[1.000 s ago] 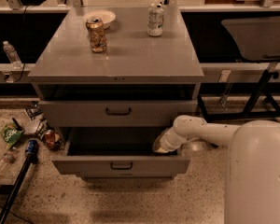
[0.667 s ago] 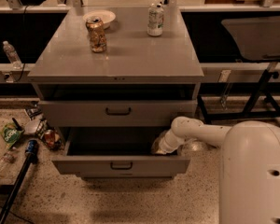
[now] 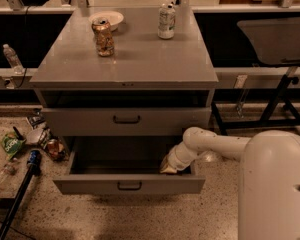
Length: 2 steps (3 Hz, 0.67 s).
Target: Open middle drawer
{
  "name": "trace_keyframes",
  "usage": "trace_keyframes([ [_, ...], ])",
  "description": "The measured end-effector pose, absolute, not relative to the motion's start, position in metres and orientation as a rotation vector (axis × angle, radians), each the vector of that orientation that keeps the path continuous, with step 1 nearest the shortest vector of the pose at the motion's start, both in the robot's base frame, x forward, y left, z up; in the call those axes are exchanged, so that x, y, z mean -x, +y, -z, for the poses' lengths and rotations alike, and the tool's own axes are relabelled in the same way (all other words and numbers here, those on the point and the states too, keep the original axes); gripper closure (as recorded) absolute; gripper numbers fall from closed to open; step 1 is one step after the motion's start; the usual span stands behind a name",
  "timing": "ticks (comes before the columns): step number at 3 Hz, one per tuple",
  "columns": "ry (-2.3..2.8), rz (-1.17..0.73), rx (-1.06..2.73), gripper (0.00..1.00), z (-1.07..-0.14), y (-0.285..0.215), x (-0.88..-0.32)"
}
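Note:
The middle drawer (image 3: 90, 184) is the grey drawer pulled well out of the cabinet, with its dark inside showing and a small black loop handle (image 3: 129, 185) on its front. My gripper (image 3: 169, 167) is at the end of the white arm. It reaches down inside the drawer at its right end, just behind the front panel. Above it, another grey drawer front (image 3: 80, 121) with a black handle sits nearly flush, with a dark gap between it and the cabinet top. Whatever lies below the open drawer is hidden.
On the cabinet top (image 3: 140, 64) stand a crushed can (image 3: 104, 37), a white can (image 3: 166, 21) and a bowl (image 3: 110, 18). Litter (image 3: 12, 145) and a black pole (image 3: 20, 189) lie on the floor at left. Table legs (image 3: 280, 99) stand at right. My white body (image 3: 275, 184) fills the lower right.
The drawer front has come slightly further out toward the camera, and the gripper has moved with it. Nothing else has moved.

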<state>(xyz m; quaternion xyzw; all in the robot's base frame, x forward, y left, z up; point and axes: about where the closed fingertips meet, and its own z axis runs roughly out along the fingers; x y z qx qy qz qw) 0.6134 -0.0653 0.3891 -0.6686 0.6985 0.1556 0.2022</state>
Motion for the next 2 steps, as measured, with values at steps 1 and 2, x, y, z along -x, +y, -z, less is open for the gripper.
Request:
trace_keyframes([
  [1,2.004,-0.572,1.837,1.00,-0.387,-0.053,-0.573],
  [2,2.057,-0.703,1.809,1.00,-0.389,-0.043,-0.533],
])
